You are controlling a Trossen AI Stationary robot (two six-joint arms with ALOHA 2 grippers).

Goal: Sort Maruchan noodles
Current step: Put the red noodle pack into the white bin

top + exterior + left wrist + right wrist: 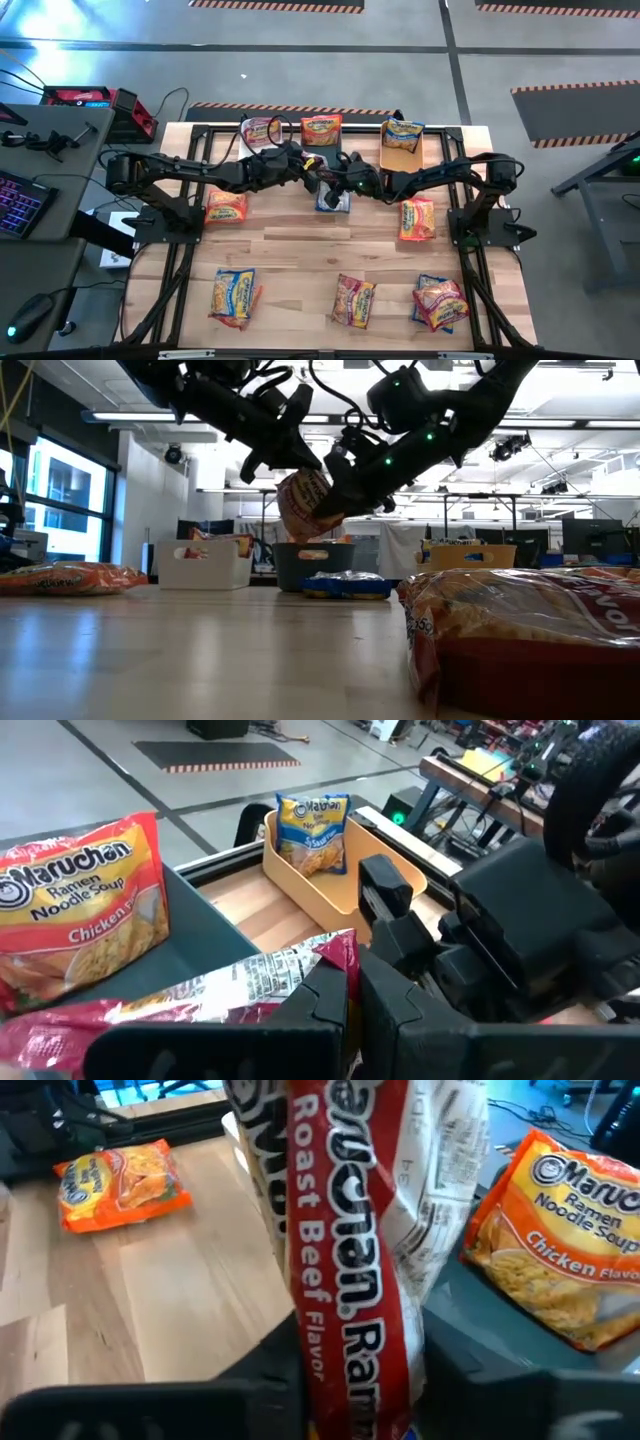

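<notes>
**A:** Where is the red Roast Beef packet [305, 505]?

**B:** In the air above the rear middle of the tabletop [300, 250], hanging upright between the two arms. The left tool [300, 163] is clamped on one end of it. The right tool [345, 178] reaches in from the other side, its fingers pressed against both faces of the same packet.

**A:** So both tools grip it?

**B:** Yes. The right wrist view shows the packet standing between that arm's own fingers, with the label running lengthwise.

**A:** What lies under them?

**B:** A blue packet [333, 200] flat on the wood, just below the meeting point.

**A:** And the bins?

**B:** There are three along the far edge. The white bin [205, 567] holds a pink-red packet [260, 130]. The teal bin [300, 568] holds an orange Chicken packet [321, 128]. The orange bin [330, 885] holds a blue-and-yellow packet [312, 830] leaning upright against its wall.

**A:** Are there loose packets elsewhere?

**B:** An orange one [225, 207] lies by the left arm's base, and another orange one [417, 218] lies by the right arm's base. Three spots along the near edge hold packets too. There is a blue-and-yellow packet [233, 295] on the left and a pinkish one [352, 300] in the middle. On the right, a red one [440, 298] rests on top of a blue one.
</notes>
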